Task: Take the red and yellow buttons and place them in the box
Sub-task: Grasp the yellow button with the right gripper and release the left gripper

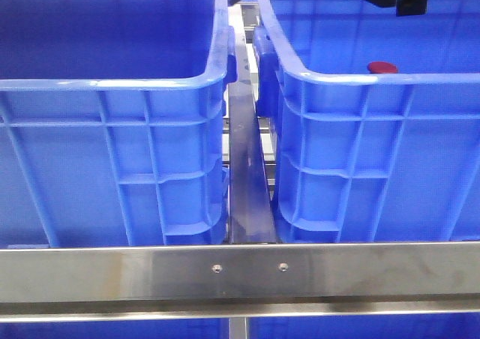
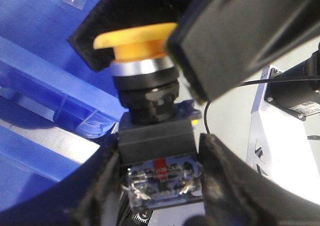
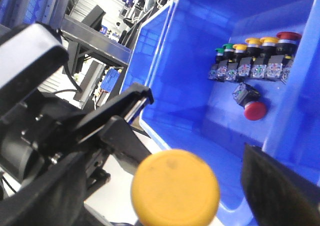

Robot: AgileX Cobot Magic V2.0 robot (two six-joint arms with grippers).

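Blue plastic fills my front view: two crates side by side, the left crate (image 1: 112, 129) and the box (image 1: 360, 129) on the right, a steel rail (image 1: 240, 275) crossing below them. Inside the box I count one loose red button (image 3: 254, 110), plus a row of six: two green, three yellow, one red (image 3: 288, 36). My left end effector (image 2: 155, 51) is clamped on a yellow button (image 2: 135, 41), seen also in the right wrist view. The right end effector's (image 3: 150, 206) fingers are cropped; I cannot tell their state. Workshop clutter beyond is blurred.
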